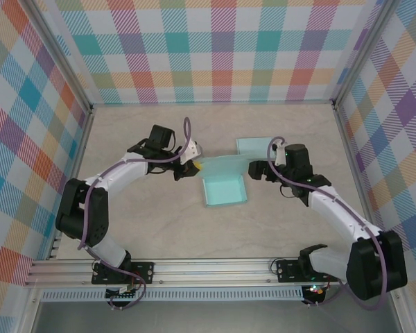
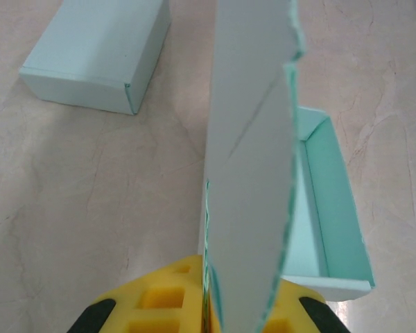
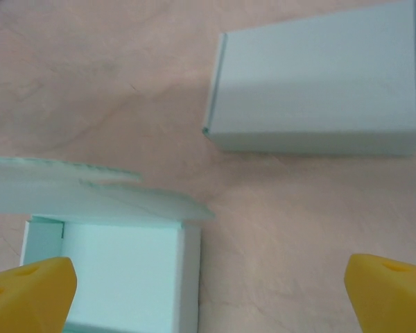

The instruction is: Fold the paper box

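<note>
the box [image 1: 225,191] looks like thin pale-teal card, so it is probably very light, easy to push across the smooth table [image 1: 125,139], and quick to crease or buckle if pinched hard. its walls seem stiff only along the folds. the safest hold is likely on the free edge of the lid [image 1: 218,165], near an end, so the panel swings on its hinge and does not bow in the middle.

the box sits near the table's centre, a shallow open tray with low walls and nothing inside. its lid stands up from the tray's 12 o'clock side. in the left wrist view the lid [image 2: 253,173] is seen edge-on with a rough, toothed rim and a faint crease line across it.

the left claw [image 1: 193,168] is at the lid's 9 o'clock end, its yellow pads [image 2: 166,295] pinched tight on the card. the right claw [image 1: 258,168] hangs just off the lid's 3 o'clock end, jaws spread wide and holding nothing. its view looks down on the lid [image 3: 90,191] and the tray corner.

a second box [image 1: 256,146], closed, lies at 1 o'clock from the tray, near but apart.
</note>
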